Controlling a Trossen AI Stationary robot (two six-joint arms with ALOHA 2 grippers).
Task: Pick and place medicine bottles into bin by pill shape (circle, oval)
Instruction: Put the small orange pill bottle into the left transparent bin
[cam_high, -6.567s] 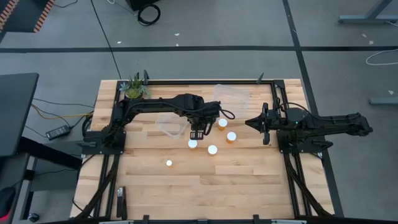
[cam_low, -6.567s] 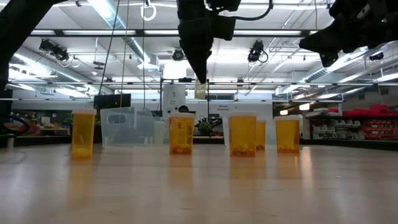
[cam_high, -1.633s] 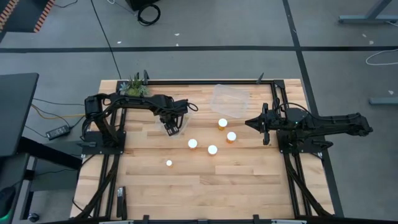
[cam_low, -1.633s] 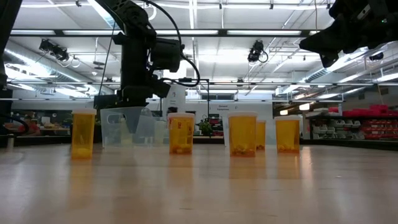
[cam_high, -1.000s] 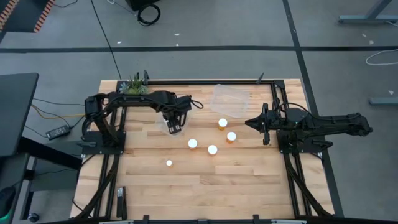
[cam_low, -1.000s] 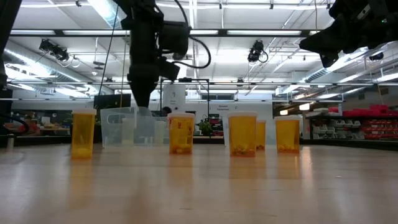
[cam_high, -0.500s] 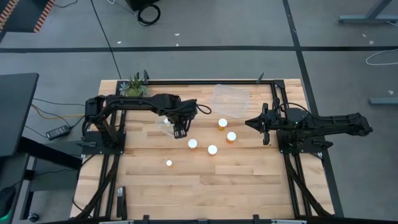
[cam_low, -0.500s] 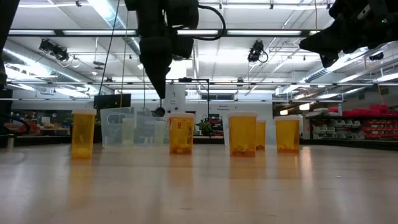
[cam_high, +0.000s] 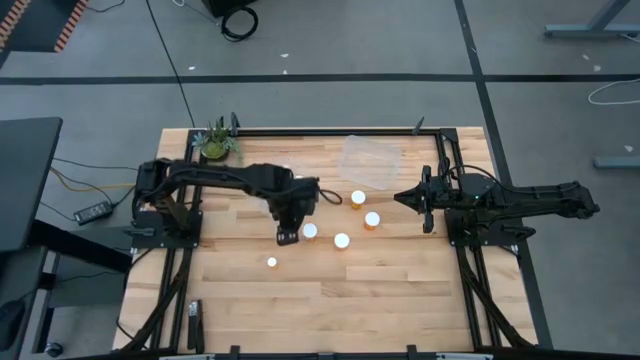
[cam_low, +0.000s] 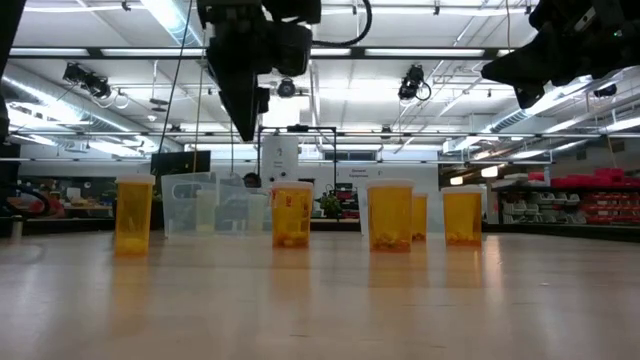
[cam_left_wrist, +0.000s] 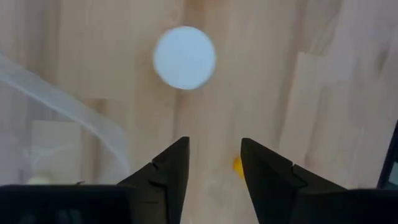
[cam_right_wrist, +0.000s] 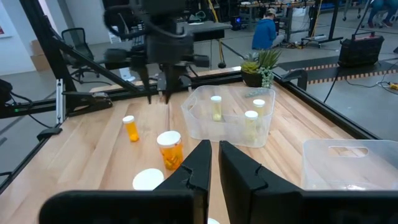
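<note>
Five orange bottles with white caps stand on their bases on the wooden table (cam_high: 400, 300): one (cam_high: 271, 262) near the front, one (cam_high: 310, 231) beside my left gripper, and three more (cam_high: 341, 240) (cam_high: 372, 219) (cam_high: 358, 198) to its right. My left gripper (cam_high: 287, 236) hangs above the table, pointing down, open and empty (cam_left_wrist: 214, 165). A white cap (cam_left_wrist: 185, 57) shows ahead of its fingers. The clear bin (cam_right_wrist: 230, 118) behind it holds three bottles. My right gripper (cam_high: 402, 198) waits at the right, shut (cam_right_wrist: 214, 152) and empty.
A second clear bin (cam_high: 372, 160) sits at the far middle of the table. A small green plant (cam_high: 215, 143) stands at the far left corner. Black frame rails (cam_high: 330, 130) run along the far and side edges. A person (cam_right_wrist: 268, 31) is in the room beyond.
My left gripper has gone from over the clear bin toward the table's near edge and a little to the right, ending beside the bottle in the middle of the table. It carries nothing. The bottles on the table have stayed in place.
</note>
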